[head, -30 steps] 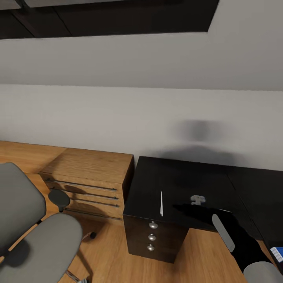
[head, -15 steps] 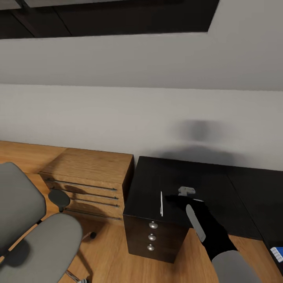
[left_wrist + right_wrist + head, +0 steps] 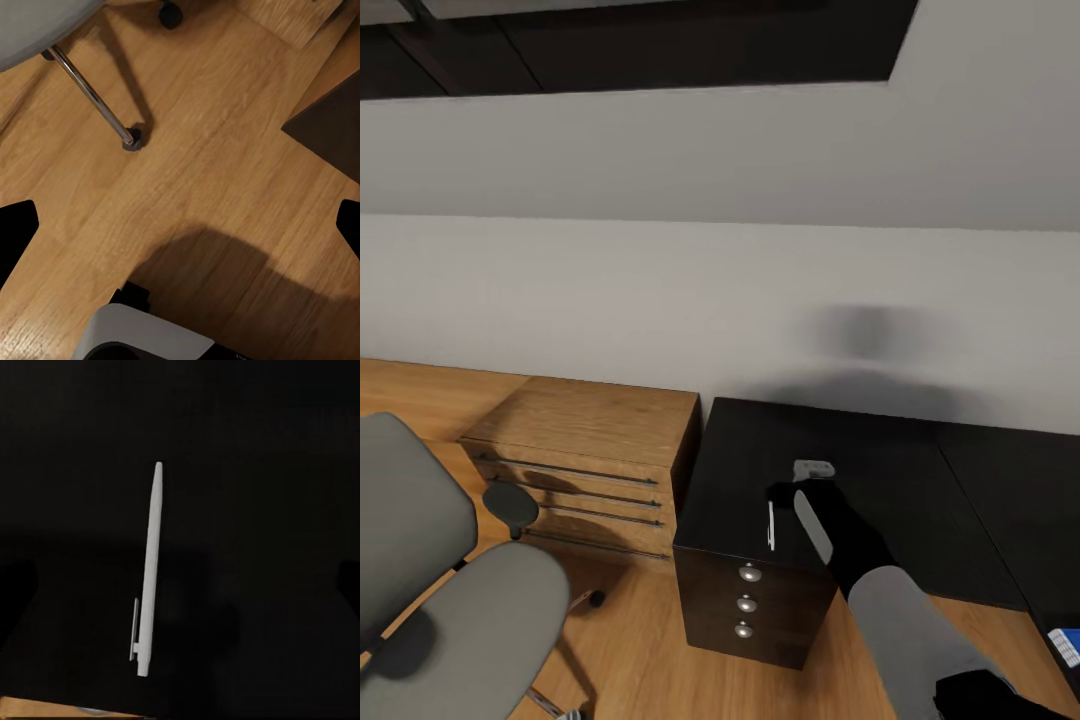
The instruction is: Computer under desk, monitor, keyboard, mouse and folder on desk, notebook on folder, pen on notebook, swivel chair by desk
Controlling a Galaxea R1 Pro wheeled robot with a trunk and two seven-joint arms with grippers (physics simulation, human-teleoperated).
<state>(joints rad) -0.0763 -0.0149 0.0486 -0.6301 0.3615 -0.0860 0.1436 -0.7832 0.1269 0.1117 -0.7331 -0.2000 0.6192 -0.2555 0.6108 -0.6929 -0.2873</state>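
A slim white pen (image 3: 771,525) lies on the glossy black desk (image 3: 880,470), near the front edge above the drawer unit. In the right wrist view the pen (image 3: 149,577) lies just left of the midline between the fingers. My right gripper (image 3: 785,497) hangs just above it, open, its dark fingertips faint at the picture's sides around the gripper (image 3: 180,585). The grey swivel chair (image 3: 450,590) stands at the lower left with a bare seat. A blue corner of the folder (image 3: 1066,642) shows at the right edge. My left gripper (image 3: 180,225) is open over the wooden floor.
A light wooden low cabinet (image 3: 590,450) stands against the wall left of the desk. The drawer unit has three silver knobs (image 3: 748,602). In the left wrist view a chair leg with a castor (image 3: 132,139) crosses the floor, and a dark corner of the drawer unit (image 3: 330,124) shows.
My right arm has swung left across the desk top, from right of the pen to directly over it. The pen, the chair and the camera have not moved.
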